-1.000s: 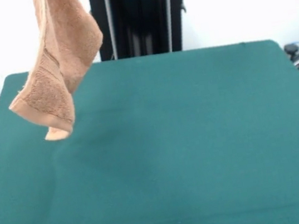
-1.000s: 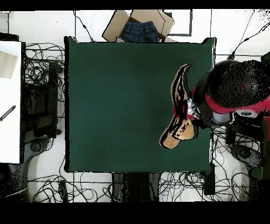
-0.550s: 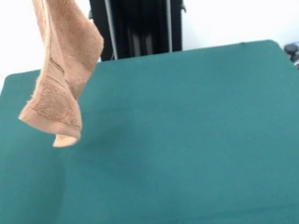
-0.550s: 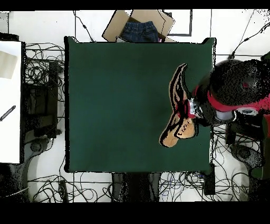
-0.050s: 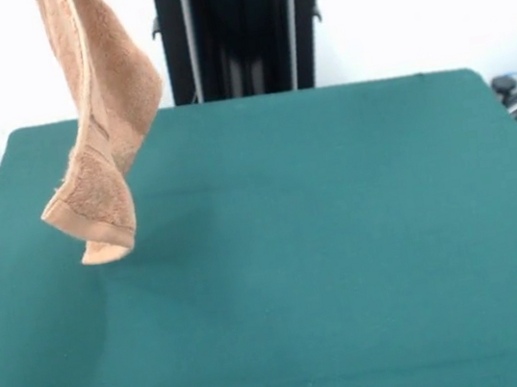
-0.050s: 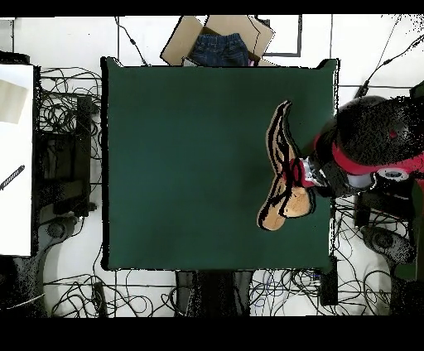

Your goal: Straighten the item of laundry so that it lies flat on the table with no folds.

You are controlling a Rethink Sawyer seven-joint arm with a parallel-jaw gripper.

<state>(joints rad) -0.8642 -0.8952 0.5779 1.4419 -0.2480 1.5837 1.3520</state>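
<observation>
In the front view, the peach-orange towel [image 5: 98, 130] is seen hanging in the air over the left part of the green worktop [image 5: 324, 242], near its far left corner. It is bunched lengthwise into a narrow, folded drape, with its hemmed lower corner dangling clear of the felt; whether any part brushes the surface cannot be told for certain, but it appears lifted free. To the right of it, the rest of the worktop is bare. In the overhead view the towel is seen as a thin strip beside one side edge of the worktop, and the claw [image 6: 300, 172] is closed on it about the middle of its length, just beside the red and black arm [image 6: 368, 145]. The task is judged to be at an early stage: the towel has been picked up, but laying it down, spreading it and removing its folds are all left to do.
</observation>
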